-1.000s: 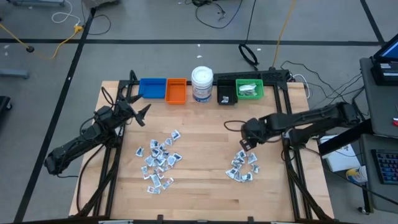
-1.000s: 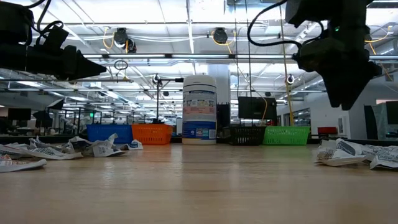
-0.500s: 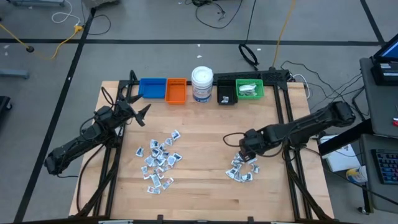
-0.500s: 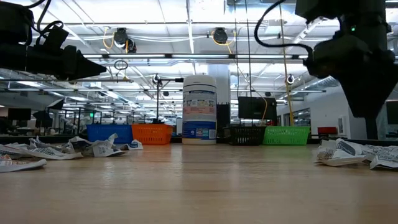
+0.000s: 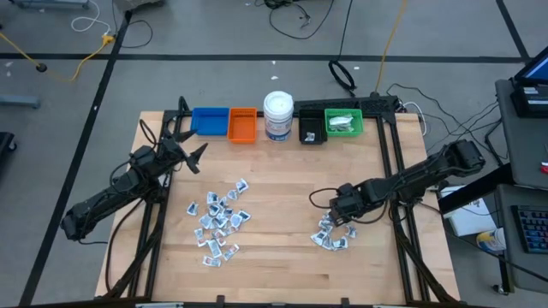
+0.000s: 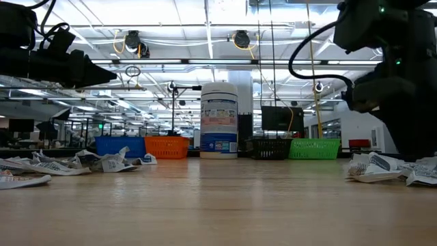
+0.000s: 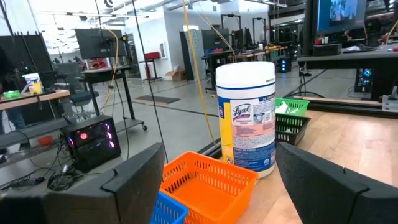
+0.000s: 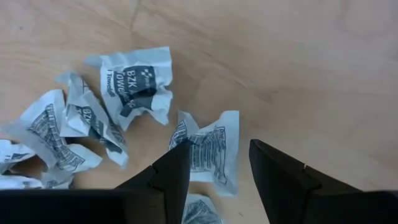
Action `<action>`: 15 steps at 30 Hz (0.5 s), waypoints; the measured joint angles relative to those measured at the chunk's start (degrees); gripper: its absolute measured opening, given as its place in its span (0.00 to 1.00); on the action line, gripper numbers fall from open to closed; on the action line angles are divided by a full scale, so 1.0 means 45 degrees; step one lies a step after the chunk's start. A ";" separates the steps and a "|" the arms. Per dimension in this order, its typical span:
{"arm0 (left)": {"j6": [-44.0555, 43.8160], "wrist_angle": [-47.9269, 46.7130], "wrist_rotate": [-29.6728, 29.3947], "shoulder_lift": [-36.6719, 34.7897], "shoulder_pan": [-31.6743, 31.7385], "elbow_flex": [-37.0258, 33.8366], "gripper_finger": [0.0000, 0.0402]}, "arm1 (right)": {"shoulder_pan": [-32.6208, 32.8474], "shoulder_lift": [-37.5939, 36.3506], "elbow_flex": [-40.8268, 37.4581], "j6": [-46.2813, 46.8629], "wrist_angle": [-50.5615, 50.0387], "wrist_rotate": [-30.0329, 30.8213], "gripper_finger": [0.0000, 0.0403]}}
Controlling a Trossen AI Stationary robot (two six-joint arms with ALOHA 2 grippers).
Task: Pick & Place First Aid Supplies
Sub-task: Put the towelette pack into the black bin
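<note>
Moved since a second ago: my right gripper [image 5: 340, 219], which hung higher and nearer the white wipes jar [image 5: 278, 116], has dropped onto the jar-ward edge of the right-hand pile of packets [image 5: 335, 232] and narrowed its fingers slightly. Nothing else has shifted; my left gripper [image 5: 195, 157] keeps the same hover.

Right gripper: fingers part-open, low over the wooden table [image 5: 282, 188], straddling one crumpled white packet [image 8: 208, 151] without closing on it; nothing held.

Left gripper: fingers wide apart, empty, waiting raised above the table, to the jar's left and nearer than the bins, beside the left-hand pile [image 5: 217, 220].

Placed so far: a few packets lie in the green bin [image 5: 344, 124] and one or two pale items in the black bin [image 5: 312, 129], both just right of the jar. The orange bin [image 5: 242, 125] and blue bin [image 5: 210, 121], just left of the jar, look empty.

Outstanding: both piles, on the near side of the table, well away from the jar. By my judgement the task is at an early stage, with most supplies unsorted; the step in hand is closing on the straddled packet.
</note>
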 joint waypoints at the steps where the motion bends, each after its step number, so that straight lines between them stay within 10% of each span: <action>1: 0.0000 0.0000 0.0000 0.0000 -0.0004 -0.0001 0.77 | 0.0000 -0.0003 -0.0076 0.0008 0.0174 0.0003 0.40; 15: 0.0000 0.0000 0.0000 0.0000 -0.0002 -0.0002 0.77 | -0.0062 0.0007 -0.0060 -0.0370 0.0203 0.0157 0.03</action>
